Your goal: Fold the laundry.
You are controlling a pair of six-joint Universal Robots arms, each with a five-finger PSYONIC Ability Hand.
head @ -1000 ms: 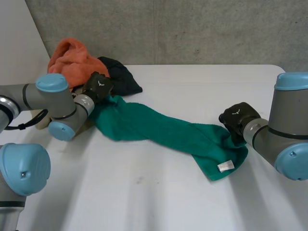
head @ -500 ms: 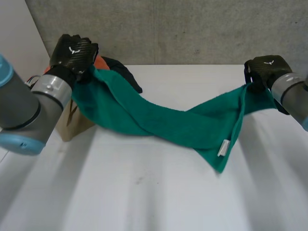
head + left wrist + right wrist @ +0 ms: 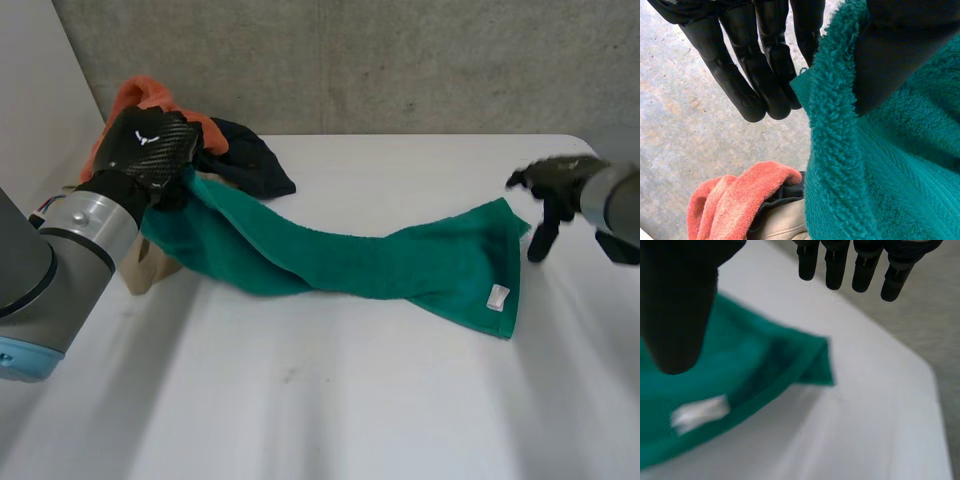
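Two hands: left hand (image 3: 148,148) pinches the green towel (image 3: 400,265) end under its thumb, raised near the table's (image 3: 330,400) far left corner; right hand (image 3: 562,182) spread, empty, just beside the other end.
Towel: twisted, lying across the table's middle.
Risk: a one-handed pull could drag it, bunched, into the orange cloth (image 3: 132,97).

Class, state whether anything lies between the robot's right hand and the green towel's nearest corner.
Nothing visible does. The open right hand hovers beside a corner of the green towel, with bare table between them.
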